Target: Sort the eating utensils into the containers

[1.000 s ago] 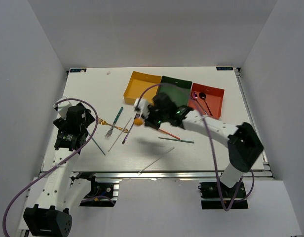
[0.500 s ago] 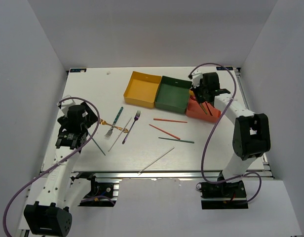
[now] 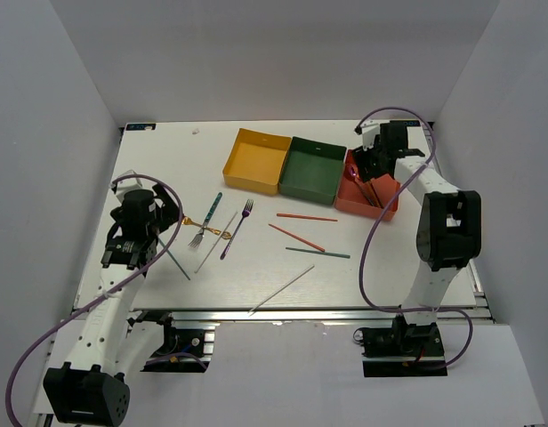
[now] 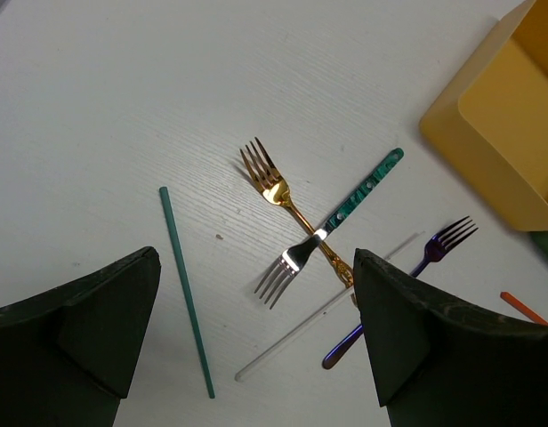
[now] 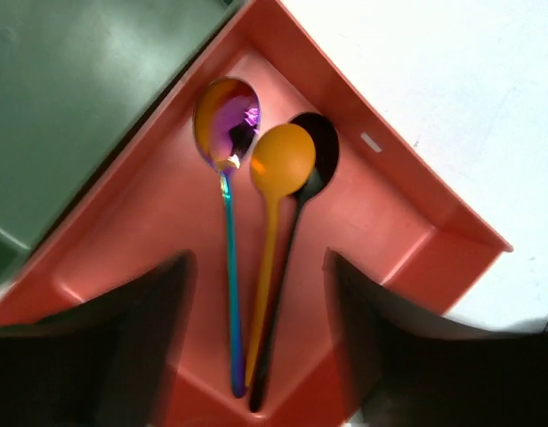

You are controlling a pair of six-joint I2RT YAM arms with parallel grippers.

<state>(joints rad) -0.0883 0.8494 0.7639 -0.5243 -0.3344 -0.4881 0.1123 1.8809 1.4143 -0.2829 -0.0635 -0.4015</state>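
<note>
Utensils were part sorted: three spoons, iridescent, orange and black, lay side by side in the red tray at two o'clock on the table, while forks and chopsticks lay on the tabletop. The right gripper was held low over that tray, jaws apart and nothing pinched. The left gripper was spread wide and empty above the forks at nine o'clock. A spoon handle or the tray wall might be caught if the right fingers were lifted out at a slant, since they hung close on both sides of the spoons. The gold fork and green-handled fork lay crossed and touching, with the purple fork and a pale chopstick just beside, so a neighbour could be dragged along with whichever was picked. The chopsticks, thin and flat, might be missed by the fingers, and the second pale chopstick, at six o'clock near the edge, could be pushed off. The spoons were shown plainly only by the right wrist view, being largely hidden under the gripper from above. The crossing was shown closely by the left wrist view. All three trays together were seen only from above.
</note>
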